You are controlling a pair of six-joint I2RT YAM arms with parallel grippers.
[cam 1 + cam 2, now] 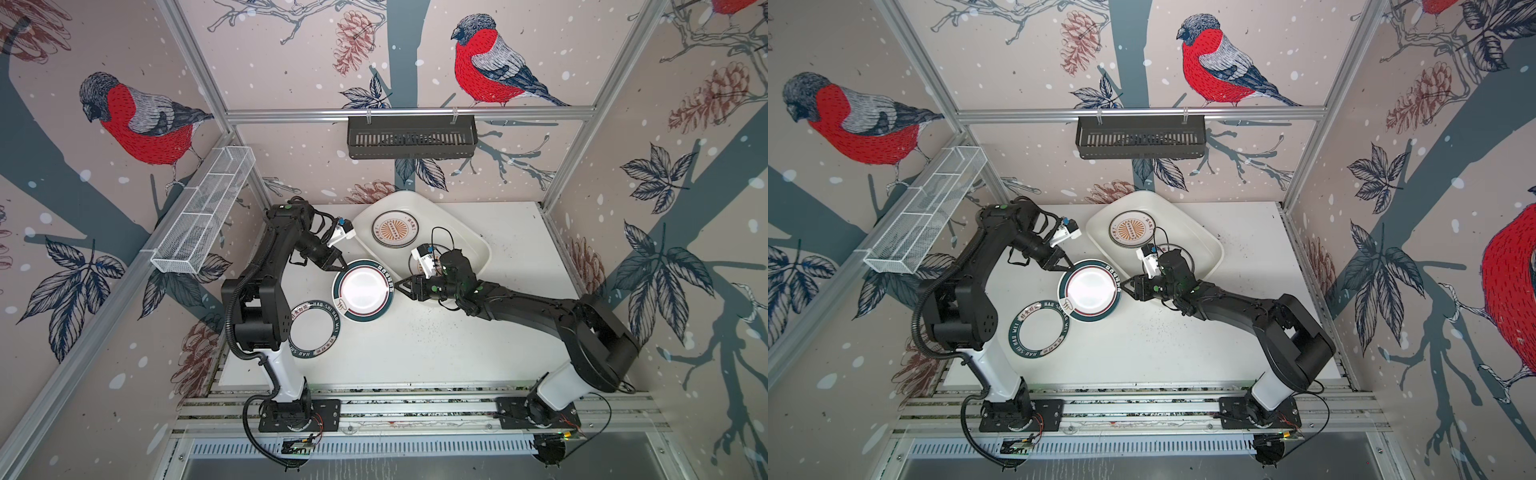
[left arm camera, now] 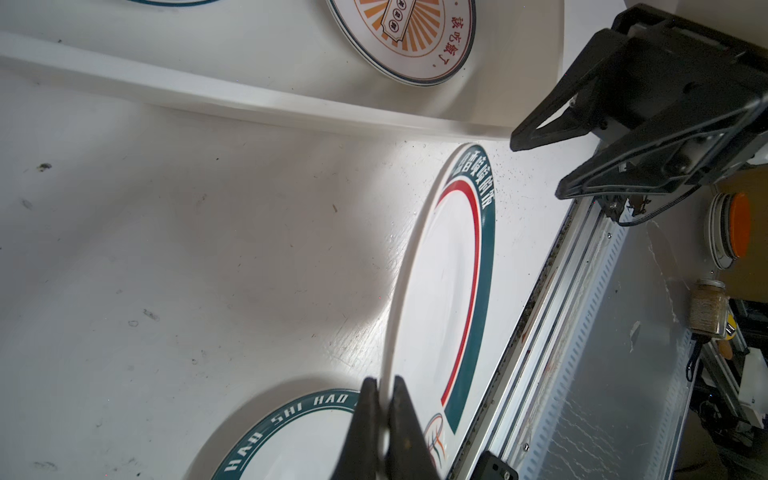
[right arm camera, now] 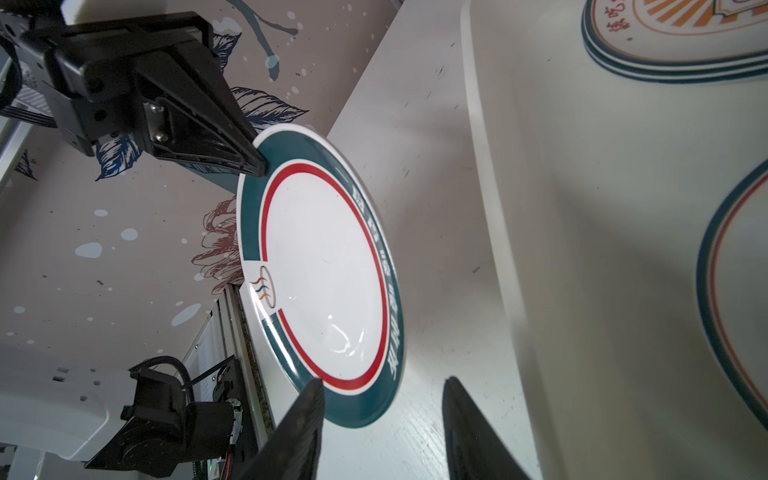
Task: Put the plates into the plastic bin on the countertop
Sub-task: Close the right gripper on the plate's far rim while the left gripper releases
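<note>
The left gripper [image 2: 384, 380] is clenched on the teal-rimmed plate [image 2: 440, 270], which is raised and tilted just near-left of the plastic bin [image 1: 453, 226]. The right gripper [image 3: 384, 379] is set open at the opposite rim, likely for handover.

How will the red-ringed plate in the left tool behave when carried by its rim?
Likely stiff: the plate holds its round shape though the left tool pinches only its rim. The glare on it suggests a slick glaze, so it may slip. Gripped at one edge and tilted, it may pivot downward in the grip.
</note>
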